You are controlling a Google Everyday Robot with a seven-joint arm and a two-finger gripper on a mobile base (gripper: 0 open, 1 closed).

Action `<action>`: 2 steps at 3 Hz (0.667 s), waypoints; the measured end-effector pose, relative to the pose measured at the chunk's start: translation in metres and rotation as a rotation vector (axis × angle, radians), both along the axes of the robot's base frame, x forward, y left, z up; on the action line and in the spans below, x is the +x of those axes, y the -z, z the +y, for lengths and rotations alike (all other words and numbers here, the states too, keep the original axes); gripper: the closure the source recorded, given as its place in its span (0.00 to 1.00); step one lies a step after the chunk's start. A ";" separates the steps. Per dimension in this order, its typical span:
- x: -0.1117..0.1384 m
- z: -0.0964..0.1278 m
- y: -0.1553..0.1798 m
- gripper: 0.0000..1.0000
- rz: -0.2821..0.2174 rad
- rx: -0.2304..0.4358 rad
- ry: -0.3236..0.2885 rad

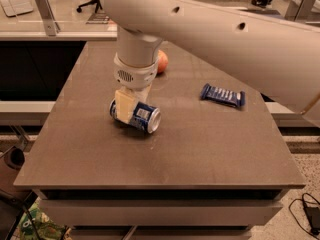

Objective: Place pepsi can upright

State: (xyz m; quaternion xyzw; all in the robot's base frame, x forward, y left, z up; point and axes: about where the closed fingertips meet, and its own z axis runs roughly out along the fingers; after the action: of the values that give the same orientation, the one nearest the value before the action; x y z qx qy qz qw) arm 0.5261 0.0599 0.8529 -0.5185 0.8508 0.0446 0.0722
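Observation:
The pepsi can (143,118) is blue with white print and lies on its side on the brown table (200,149), left of the middle, its silver end facing front right. My gripper (128,107) comes straight down onto it from the white arm. One cream finger (124,105) lies across the can's near left side. The other finger is hidden behind the can. The gripper holds the can, which rests on the tabletop.
An orange-red round fruit (162,62) sits behind the arm's wrist. A flat blue snack bar wrapper (223,95) lies to the right. The big white arm crosses the upper right. The table's edges drop to the floor at left and front.

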 end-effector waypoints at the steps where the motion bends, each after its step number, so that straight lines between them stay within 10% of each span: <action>1: 0.004 -0.004 -0.013 1.00 -0.030 0.026 -0.041; 2: 0.011 -0.015 -0.035 1.00 -0.074 0.049 -0.073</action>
State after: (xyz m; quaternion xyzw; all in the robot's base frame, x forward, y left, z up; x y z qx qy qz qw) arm 0.5368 0.0450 0.8876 -0.5486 0.8267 0.0489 0.1148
